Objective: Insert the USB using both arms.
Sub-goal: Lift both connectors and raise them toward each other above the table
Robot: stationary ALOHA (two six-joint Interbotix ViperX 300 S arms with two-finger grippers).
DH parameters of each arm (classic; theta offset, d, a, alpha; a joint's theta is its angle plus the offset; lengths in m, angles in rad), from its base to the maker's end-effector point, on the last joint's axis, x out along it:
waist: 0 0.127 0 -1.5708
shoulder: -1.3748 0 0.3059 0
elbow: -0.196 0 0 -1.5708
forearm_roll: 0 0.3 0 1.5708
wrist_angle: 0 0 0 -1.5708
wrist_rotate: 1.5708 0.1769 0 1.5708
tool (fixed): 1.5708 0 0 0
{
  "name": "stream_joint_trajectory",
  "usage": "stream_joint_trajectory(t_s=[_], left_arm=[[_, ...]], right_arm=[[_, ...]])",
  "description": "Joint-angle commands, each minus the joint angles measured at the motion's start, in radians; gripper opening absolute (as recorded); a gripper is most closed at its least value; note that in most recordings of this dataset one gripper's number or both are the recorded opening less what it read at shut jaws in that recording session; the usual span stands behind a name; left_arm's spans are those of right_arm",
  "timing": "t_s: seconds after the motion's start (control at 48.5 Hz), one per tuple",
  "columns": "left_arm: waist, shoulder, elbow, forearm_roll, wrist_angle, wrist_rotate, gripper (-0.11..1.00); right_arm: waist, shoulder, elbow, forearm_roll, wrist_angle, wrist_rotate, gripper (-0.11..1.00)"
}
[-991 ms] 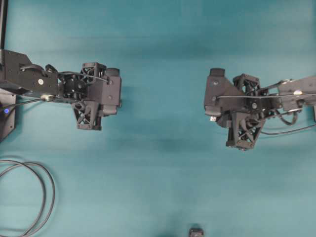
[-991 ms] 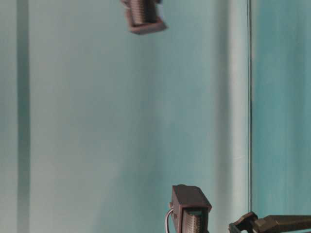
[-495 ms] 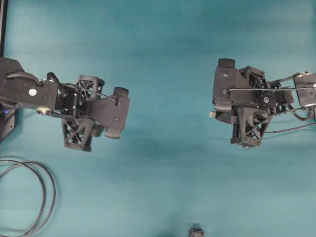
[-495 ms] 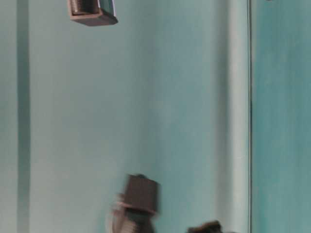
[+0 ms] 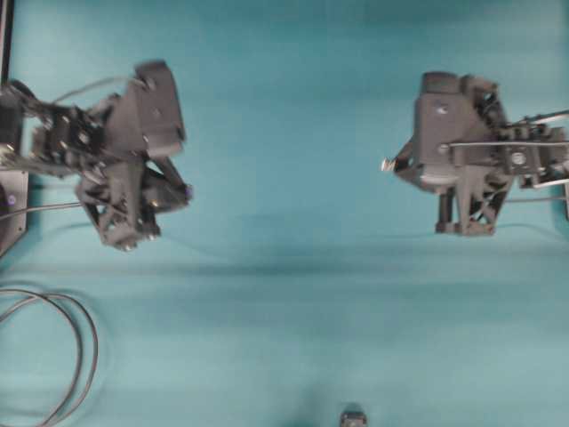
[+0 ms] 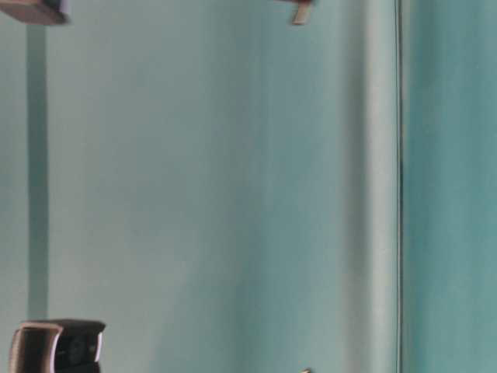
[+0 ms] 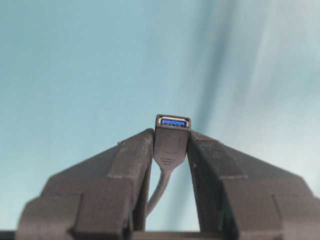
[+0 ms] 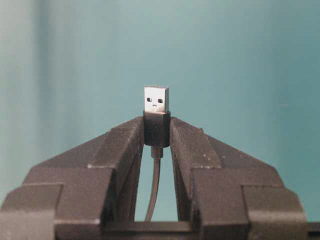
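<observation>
The USB, a small plug with a silvery metal tip and black body on a thin dark cable, stands pinched between the fingertips of my right gripper, tip pointing away from the wrist. From overhead the USB tip juts left from the right gripper. My left gripper is shut on the black socket end of the other cable, blue opening facing outward. Overhead, the socket end points right from the left gripper. A wide stretch of teal table separates plug and socket.
A coiled dark cable loop lies at the lower left of the teal table. A small dark object sits at the near edge, centre. A dark post runs along the left edge.
The left arm has swung back to the left and rolled, its wrist camera now uppermost in the overhead view. The right gripper has shifted up and slightly right. Both grips are unchanged.
</observation>
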Motion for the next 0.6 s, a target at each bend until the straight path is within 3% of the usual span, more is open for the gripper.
stream_joint_trajectory(t_s=[0.0, 0.124, 0.351, 0.475, 0.495, 0.578], left_arm=[[0.032, -0.04, -0.026, -0.046, -0.006, -0.014, 0.23], [0.08, -0.051, -0.017, -0.169, -0.031, 0.029, 0.23], [0.166, -0.005, 0.008, -0.577, 0.028, 0.342, 0.23], [0.247, 0.037, 0.031, -0.815, 0.075, 0.525, 0.23], [0.264, 0.049, 0.038, -0.873, 0.084, 0.571, 0.23], [0.296, 0.083, 0.061, -1.005, 0.107, 0.686, 0.23]], right_arm=[[-0.002, -0.017, -0.041, -0.072, 0.046, 0.0, 0.19], [0.0, -0.017, -0.043, -0.156, 0.058, 0.002, 0.19], [0.0, -0.017, -0.029, -0.304, 0.083, 0.026, 0.19], [0.006, -0.017, -0.014, -0.359, 0.089, 0.06, 0.19], [0.009, -0.017, -0.011, -0.368, 0.091, 0.066, 0.19], [0.026, -0.017, 0.006, -0.397, 0.094, 0.1, 0.19]])
